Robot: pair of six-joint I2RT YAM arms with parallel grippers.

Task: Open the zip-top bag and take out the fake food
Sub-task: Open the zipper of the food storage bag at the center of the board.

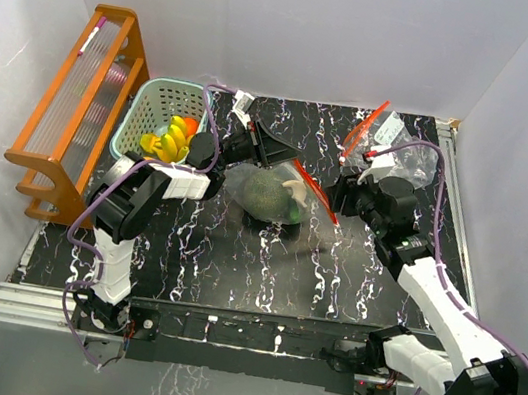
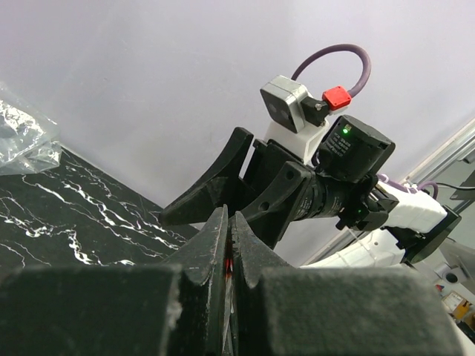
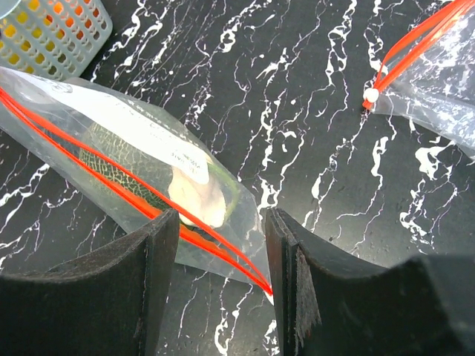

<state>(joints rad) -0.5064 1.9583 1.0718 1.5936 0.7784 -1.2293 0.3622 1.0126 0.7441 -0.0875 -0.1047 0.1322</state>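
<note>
At mid-table, a green netted piece point(image 1: 264, 196) of fake food with a pale stem end is hanging inside a clear bag point(image 3: 126, 130) held up by the left gripper. The bag's red zip strip point(image 3: 111, 185) is running along its near edge in the right wrist view. The left gripper point(image 2: 229, 222) is pressing its fingers together on that edge, and a sliver of red is showing between them in the left wrist view. The right gripper point(image 3: 223, 222) is hovering by the bag's other end with its fingers spread. The zip strip and a corner of the bag are passing in front of the gap between them; whether either finger is touching the plastic cannot be told.

More fake food is sitting in a teal basket point(image 1: 148, 102) just left of the left gripper: a banana bunch point(image 1: 167, 141) and an orange point(image 1: 188, 125). The pieces beneath them are too small to tell.

A second clear bag point(image 1: 395, 143) with its own red strip is lying near the table's far right corner, well apart from the first. An orange wooden rack point(image 1: 75, 115) is standing along the left wall beside the basket. Everything but the first bag is resting on a black, white-veined table point(image 1: 262, 268).
</note>
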